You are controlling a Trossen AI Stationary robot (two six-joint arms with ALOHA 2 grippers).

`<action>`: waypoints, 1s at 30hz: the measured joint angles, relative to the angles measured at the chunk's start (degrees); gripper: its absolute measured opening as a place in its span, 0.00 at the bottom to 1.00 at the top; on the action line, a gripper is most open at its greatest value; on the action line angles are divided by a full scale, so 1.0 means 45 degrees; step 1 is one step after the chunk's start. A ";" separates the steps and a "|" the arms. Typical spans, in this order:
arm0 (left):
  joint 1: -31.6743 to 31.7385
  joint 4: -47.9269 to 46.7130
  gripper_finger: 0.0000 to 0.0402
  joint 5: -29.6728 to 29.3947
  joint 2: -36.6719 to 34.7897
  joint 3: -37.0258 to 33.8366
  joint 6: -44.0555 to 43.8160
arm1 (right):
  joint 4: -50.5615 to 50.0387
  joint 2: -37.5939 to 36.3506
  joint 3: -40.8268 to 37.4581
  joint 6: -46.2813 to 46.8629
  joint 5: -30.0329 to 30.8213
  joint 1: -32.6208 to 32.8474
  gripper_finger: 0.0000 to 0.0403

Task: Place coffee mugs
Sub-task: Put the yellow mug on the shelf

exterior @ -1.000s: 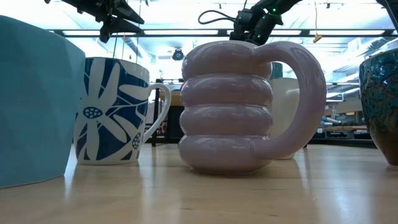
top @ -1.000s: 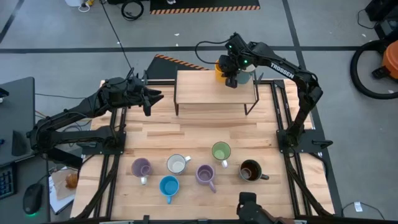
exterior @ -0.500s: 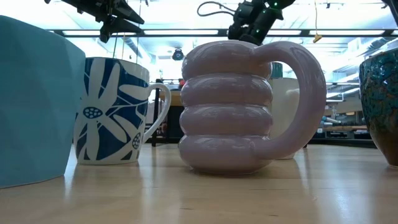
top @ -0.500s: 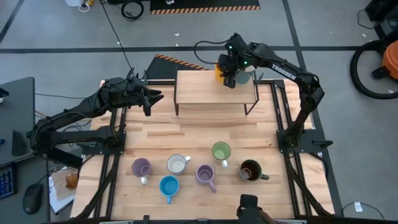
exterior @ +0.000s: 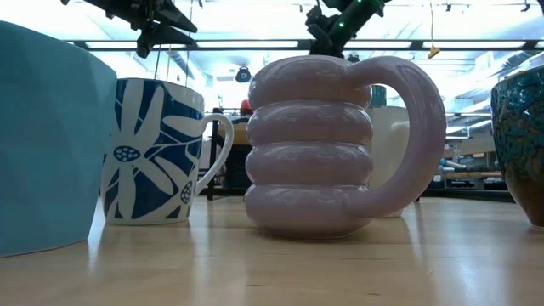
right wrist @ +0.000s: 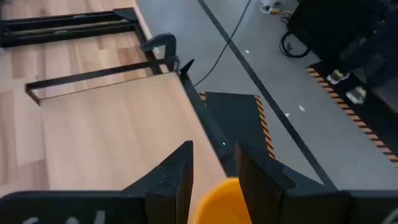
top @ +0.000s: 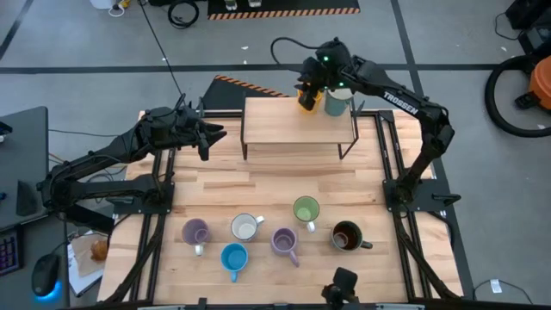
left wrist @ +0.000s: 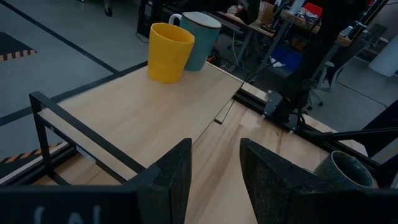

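Orange mug [top: 307,96] sits on the raised shelf [top: 284,120]; right end effector [top: 314,84] hovers above, apparently open, empty.

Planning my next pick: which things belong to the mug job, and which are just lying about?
Job: orange mug, pale mug on the wooden shelf; left purple mug, right purple mug, white mug, blue mug, green mug, dark brown mug on the table; right pincer over the orange mug; left pincer waiting beside the shelf.
Lying about: vacuum, computer mouse, floor cables.
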 joint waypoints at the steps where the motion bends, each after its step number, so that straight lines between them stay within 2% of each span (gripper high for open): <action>1: 0.0000 0.0003 0.35 -0.0003 0.0000 0.0000 -0.0007 | 0.0144 0.0112 0.0000 0.0015 0.0228 0.0150 0.31; 6: 0.0000 0.0263 0.35 -0.0003 0.0000 0.0000 -0.0063 | 0.0319 0.0737 0.0000 0.0446 0.0677 0.0410 0.31; 11: 0.0000 0.0481 0.35 0.0004 0.0000 0.0004 -0.0073 | -0.0128 0.1208 -0.0005 0.0533 0.1850 0.0636 0.29; 30: 0.0000 0.0457 0.35 0.0005 0.0000 0.0005 -0.0010 | -0.1137 0.1450 0.0015 0.0222 0.2212 0.0616 0.26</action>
